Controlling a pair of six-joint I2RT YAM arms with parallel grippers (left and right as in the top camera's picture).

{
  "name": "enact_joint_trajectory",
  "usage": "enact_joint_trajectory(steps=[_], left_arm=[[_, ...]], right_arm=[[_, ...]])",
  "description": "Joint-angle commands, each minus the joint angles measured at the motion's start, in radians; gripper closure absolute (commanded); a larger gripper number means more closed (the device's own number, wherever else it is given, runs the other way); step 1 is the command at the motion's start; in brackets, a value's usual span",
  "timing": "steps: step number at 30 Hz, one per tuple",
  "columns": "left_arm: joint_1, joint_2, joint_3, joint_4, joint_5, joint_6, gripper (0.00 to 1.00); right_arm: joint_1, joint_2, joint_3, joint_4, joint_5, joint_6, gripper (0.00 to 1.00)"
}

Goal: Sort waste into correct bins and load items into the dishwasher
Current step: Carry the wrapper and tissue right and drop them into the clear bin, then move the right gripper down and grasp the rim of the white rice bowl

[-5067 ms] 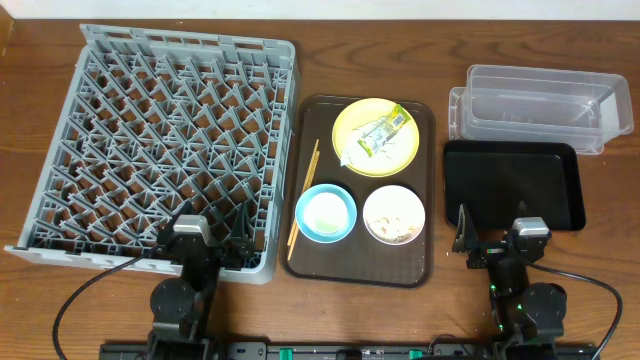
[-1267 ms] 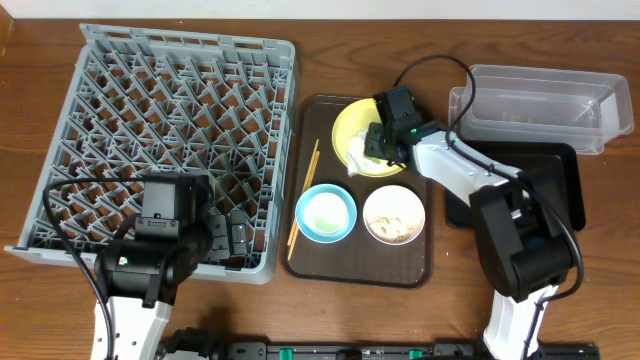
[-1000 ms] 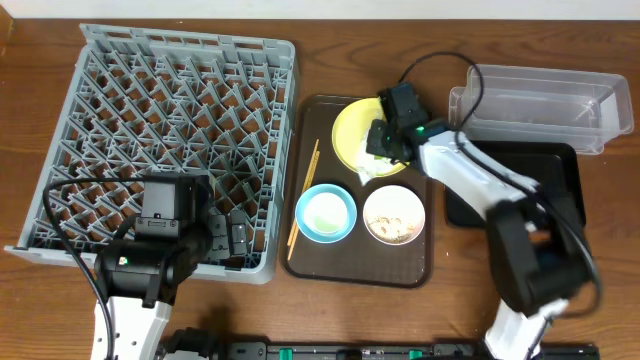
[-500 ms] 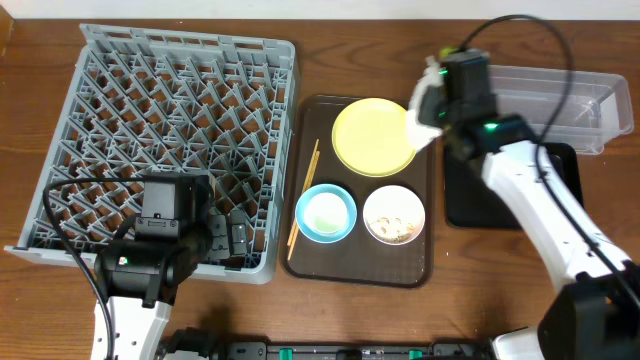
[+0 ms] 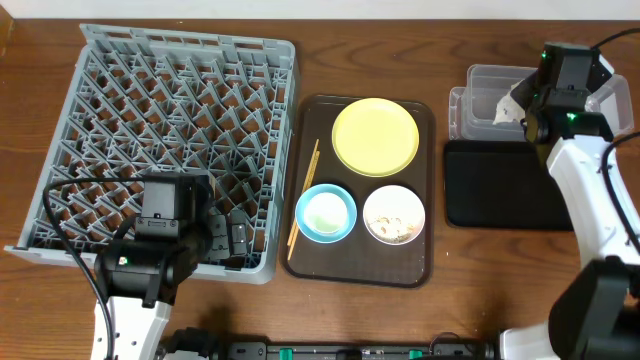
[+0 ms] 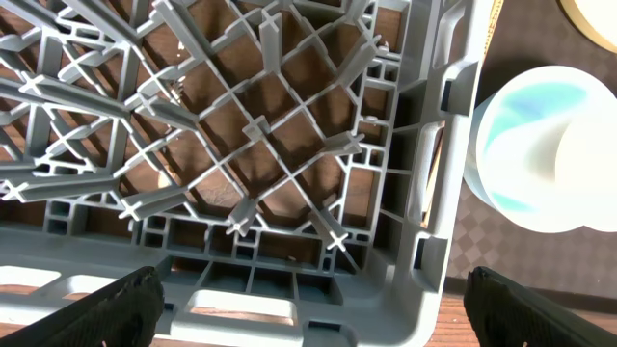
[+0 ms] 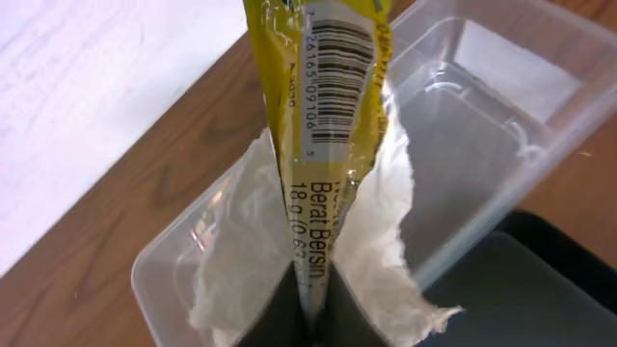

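My right gripper (image 7: 313,289) is shut on the crumpled wrapper (image 7: 323,116), a yellow printed strip with white crumpled film on both sides. It hangs over the left end of the clear tub (image 7: 482,125). In the overhead view the right gripper (image 5: 518,105) is above the clear tub (image 5: 490,85), with the black tray (image 5: 500,185) just in front. The yellow plate (image 5: 375,137) lies bare. Near it are the light blue bowl (image 5: 326,212), the cream bowl (image 5: 394,214) holding beige scraps, and the chopsticks (image 5: 304,200). My left gripper (image 6: 308,318) stands open over the front right corner of the grey rack (image 6: 270,145).
The plate, bowls and chopsticks rest on a brown serving tray (image 5: 360,265) between the grey rack (image 5: 170,130) and the bins. The light blue bowl (image 6: 521,164) shows right of the rack's wall in the left wrist view. Bare wooden table surrounds everything.
The right arm has lifted the wrapper off the yellow plate and carried it right, to above the clear tub. The plate now lies bare. The left arm has also risen.
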Motion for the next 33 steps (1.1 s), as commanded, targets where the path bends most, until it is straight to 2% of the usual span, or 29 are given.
enact_joint_trajectory(steps=[1, 2, 5, 10, 13, 16, 20, 25, 27, 30, 33], left_arm=[[-0.004, -0.002, 0.025, -0.006, 0.003, -0.005, 0.0], [-0.004, -0.002, 0.025, -0.008, 0.003, -0.005, 0.0], [-0.004, -0.002, 0.025, -0.012, 0.003, -0.005, 0.0], [-0.004, -0.002, 0.025, -0.012, 0.002, -0.005, 0.0], [-0.004, -0.002, 0.025, -0.012, 0.002, -0.005, 0.0], [-0.004, -0.002, 0.025, -0.011, 0.002, -0.005, 0.0], [-0.004, -0.002, 0.025, -0.01, 0.002, -0.004, 0.0], [-0.004, -0.002, 0.025, -0.01, 0.002, -0.004, 0.0], [-0.004, -0.001, 0.025, -0.01, 0.002, -0.004, 0.0], [-0.004, -0.001, 0.025, -0.01, 0.002, -0.004, 0.0], [-0.004, -0.001, 0.025, -0.01, 0.002, -0.005, 0.0]], right_arm=[[-0.008, 0.062, 0.011, 0.042, -0.045, 0.045, 0.79], [-0.008, 0.076, 0.011, 0.053, -0.055, 0.045, 0.62], [-0.008, 0.088, 0.011, 0.067, -0.065, 0.042, 0.34], [-0.008, 0.054, 0.011, 0.086, -0.146, -0.119, 0.3], [-0.007, -0.001, 0.011, 0.05, -0.293, -0.26, 0.35], [0.0, -0.074, 0.011, -0.083, -0.549, -0.437, 0.32], [0.038, -0.134, 0.011, -0.313, -0.751, -0.632, 0.31], [0.159, -0.144, 0.008, -0.586, -0.76, -0.8, 0.32], [0.225, -0.144, -0.008, -0.631, -0.759, -0.828, 0.33], [0.333, -0.143, -0.053, -0.63, -0.726, -0.831, 0.33], [0.46, -0.143, -0.13, -0.557, -0.629, -0.83, 0.4]])
